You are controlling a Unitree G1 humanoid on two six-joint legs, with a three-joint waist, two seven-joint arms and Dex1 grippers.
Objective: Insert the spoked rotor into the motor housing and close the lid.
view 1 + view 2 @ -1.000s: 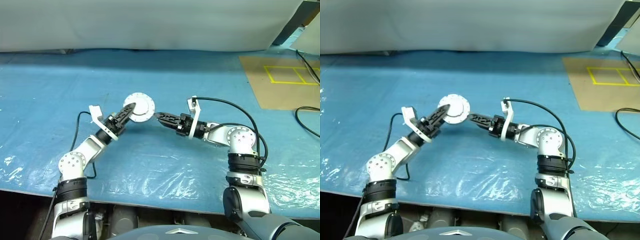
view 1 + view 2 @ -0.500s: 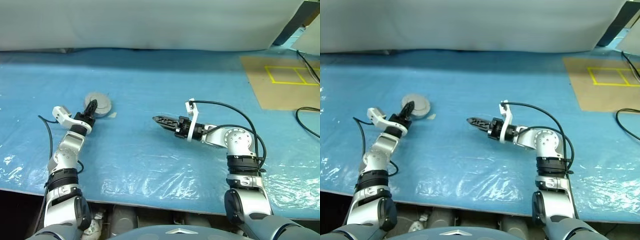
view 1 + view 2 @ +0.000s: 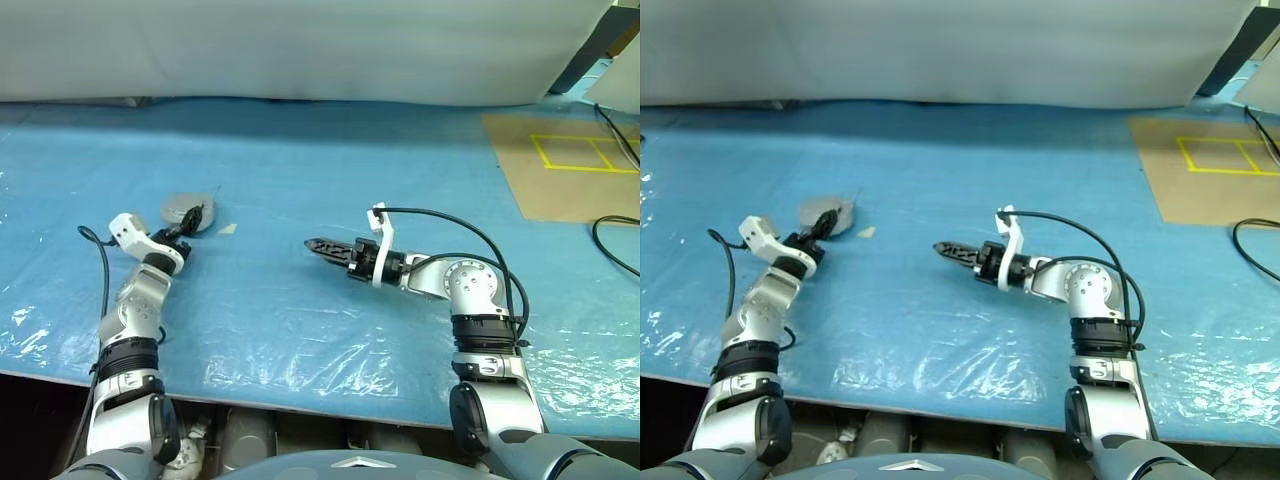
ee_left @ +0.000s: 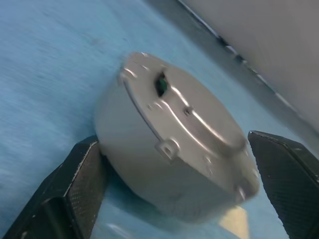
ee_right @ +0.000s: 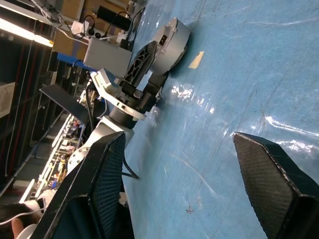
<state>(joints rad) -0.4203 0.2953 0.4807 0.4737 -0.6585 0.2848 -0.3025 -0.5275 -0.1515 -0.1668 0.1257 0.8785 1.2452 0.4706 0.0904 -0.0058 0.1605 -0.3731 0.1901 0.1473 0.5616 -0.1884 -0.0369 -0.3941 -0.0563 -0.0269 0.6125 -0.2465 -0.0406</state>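
The motor housing (image 3: 188, 211) is a round grey metal can lying on the blue table at the left. Its lid (image 4: 194, 114) is folded shut over it, ridged face outward. The spoked rotor is hidden. My left gripper (image 3: 183, 228) is open, its two black fingers (image 4: 75, 189) standing on either side of the housing, and one of them is clear of the can's wall. My right gripper (image 3: 312, 244) hovers over the middle of the table, pointing left toward the housing. It is open with nothing between its fingers (image 5: 94, 189).
A small tan scrap (image 3: 228, 229) lies just right of the housing. A brown board with yellow taped squares (image 3: 565, 165) sits at the back right, with a black cable (image 3: 612, 240) beside it. A white sheet hangs along the table's far edge.
The left arm carried the closed housing from mid-table, where both grippers met, out to the left and set it down. Its fingers have since spread. The right gripper sank slightly.
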